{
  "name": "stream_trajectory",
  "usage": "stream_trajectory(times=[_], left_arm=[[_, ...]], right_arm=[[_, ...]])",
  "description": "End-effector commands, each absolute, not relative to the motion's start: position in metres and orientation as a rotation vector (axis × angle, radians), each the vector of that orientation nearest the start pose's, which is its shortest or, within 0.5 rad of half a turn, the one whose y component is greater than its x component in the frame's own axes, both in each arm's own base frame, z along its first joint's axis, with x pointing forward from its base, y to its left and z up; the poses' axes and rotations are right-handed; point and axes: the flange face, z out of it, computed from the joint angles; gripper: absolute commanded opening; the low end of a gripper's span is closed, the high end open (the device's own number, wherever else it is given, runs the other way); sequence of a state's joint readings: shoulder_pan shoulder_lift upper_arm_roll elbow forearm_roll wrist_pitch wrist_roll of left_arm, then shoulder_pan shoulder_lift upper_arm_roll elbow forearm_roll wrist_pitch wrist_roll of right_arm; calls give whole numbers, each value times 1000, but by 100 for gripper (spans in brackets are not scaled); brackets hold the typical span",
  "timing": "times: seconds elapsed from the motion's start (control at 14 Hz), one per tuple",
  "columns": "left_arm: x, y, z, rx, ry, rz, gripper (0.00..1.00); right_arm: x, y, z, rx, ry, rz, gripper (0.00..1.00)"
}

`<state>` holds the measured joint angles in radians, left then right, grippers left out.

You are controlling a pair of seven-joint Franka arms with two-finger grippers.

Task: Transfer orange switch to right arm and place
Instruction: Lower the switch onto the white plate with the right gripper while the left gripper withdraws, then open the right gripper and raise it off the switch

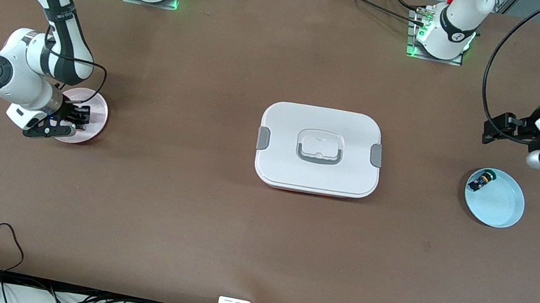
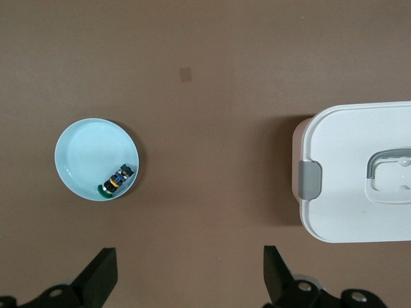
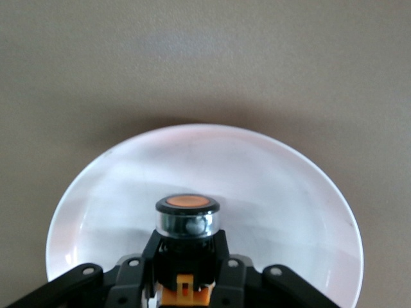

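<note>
Right gripper (image 3: 186,273): fingers closed on one orange switch (image 3: 187,221), held upright over one pink plate (image 3: 276,192). Left gripper (image 2: 186,276): spread wide, empty, waiting above the table near one blue plate (image 2: 87,154) containing one green-capped switch (image 2: 117,181). One white lidded box (image 1: 319,150) sits between the plates.

Brown table (image 1: 181,213). White lidded container (image 1: 319,150), grey clips and handle. Pale blue dish (image 1: 497,200) holds black switch (image 1: 481,181) with green cap, orange-gold band. Pinkish-white plate (image 3: 270,186); orange switch (image 3: 187,221): orange cap, silver ring, black body. Black right gripper (image 3: 186,269).
</note>
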<state>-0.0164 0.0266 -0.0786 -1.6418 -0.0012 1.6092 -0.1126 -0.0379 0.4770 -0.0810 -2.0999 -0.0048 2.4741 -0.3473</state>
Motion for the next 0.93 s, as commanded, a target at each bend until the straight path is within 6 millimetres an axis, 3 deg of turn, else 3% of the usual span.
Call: stream_trajectory(times=[0.0,0.22,0.36,0.5,0.72,0.86], left_arm=[[553,-41,579,-3095,-58,55,100],[553,-37,580,-3088,-70,63,100],[558,-37,577,-3095,-89,62,100],[568,-30,573,-3109,-115,1,100],[572,-21,574,-3114,-142,-47,100],[572,-27,575,-3115,-125,-56,100]], right_arm=[[562,-70,194,-3138,-348,139,100],[576,-58,237,-3145,-391,46,100],[586,-56,278,-3145,-392,6,100],[601,-56,327,-3146,-401,-16,100],[604,-30,405,-3119,-454,54,100],[606,-12,456,-3083,-458,-15,100]])
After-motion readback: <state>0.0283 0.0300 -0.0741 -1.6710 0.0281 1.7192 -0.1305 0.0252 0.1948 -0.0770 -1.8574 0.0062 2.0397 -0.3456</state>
